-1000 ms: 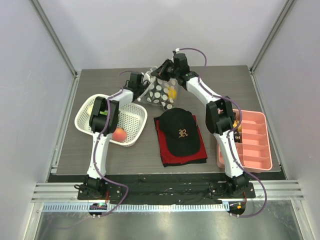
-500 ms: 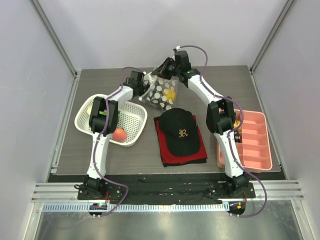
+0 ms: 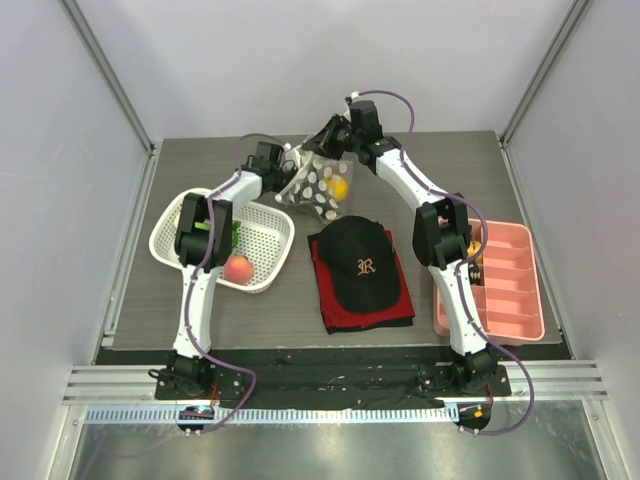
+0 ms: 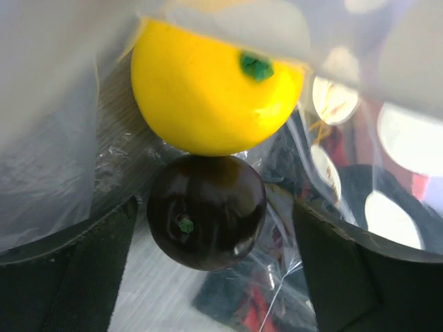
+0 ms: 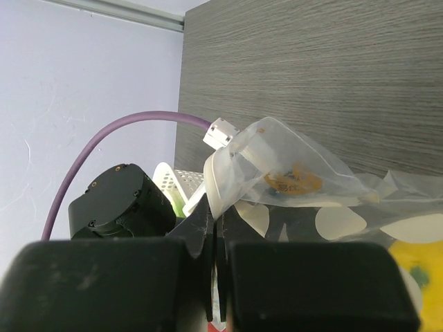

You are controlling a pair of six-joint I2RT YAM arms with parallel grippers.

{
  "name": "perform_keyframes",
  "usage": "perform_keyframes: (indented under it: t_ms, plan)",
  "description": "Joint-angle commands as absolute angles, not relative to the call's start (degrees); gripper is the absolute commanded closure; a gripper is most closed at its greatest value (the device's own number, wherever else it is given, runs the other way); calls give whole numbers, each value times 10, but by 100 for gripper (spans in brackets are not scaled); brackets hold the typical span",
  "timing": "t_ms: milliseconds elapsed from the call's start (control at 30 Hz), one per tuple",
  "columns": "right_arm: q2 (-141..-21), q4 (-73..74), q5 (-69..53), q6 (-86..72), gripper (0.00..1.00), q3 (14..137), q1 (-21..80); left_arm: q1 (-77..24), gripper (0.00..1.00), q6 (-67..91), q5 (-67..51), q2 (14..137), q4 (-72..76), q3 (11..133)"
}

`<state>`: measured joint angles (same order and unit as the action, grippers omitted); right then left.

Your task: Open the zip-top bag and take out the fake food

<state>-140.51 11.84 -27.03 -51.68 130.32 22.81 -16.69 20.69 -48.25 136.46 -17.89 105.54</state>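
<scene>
The zip-top bag (image 3: 318,186), clear with white dots, hangs above the table's far middle. My right gripper (image 3: 327,143) is shut on its top edge, and the pinched edge shows in the right wrist view (image 5: 217,207). My left gripper (image 3: 287,172) is open with its fingers inside the bag's mouth (image 4: 214,277). The yellow-orange citrus (image 4: 214,86) and the dark brown ball (image 4: 206,211) lie in the bag just ahead of the open fingers (image 4: 69,277). The citrus also shows from above (image 3: 341,187). The red-pink peach (image 3: 238,268) and the leafy green vegetable (image 3: 226,232) lie in the white mesh basket (image 3: 262,222).
A black cap (image 3: 360,262) lies on a red cloth (image 3: 330,300) in the middle. A pink divided tray (image 3: 510,285) holding small bits stands at the right. The basket stands at the left, close under the left arm.
The bag has tilted and swung a little, its dotted side now slanted. The left wrist has shifted slightly left at the bag's mouth. The right gripper keeps its hold.
</scene>
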Motion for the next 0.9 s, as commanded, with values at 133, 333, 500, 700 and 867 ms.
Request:
perform_keyframes:
  t_ms: [133,333,500,700,867]
  plan:
    - [-1384,93,-241,-504,99,1310,220,-176,37,175,-387,1377,-241,1081]
    - [-1378,93,-248,-490,98,1306,220,-176,68,202,-339,1358,-207,1060]
    - [-1351,114,-259,-438,99,1279,214,-165,100,237,-326,1317,-185,1057]
    - [-1281,184,-187,-423,99,1253,209,-166,100,250,-281,1224,-63,949]
    - [-1264,222,-142,-394,99,1270,217,-179,100,247,-239,1192,-48,922]
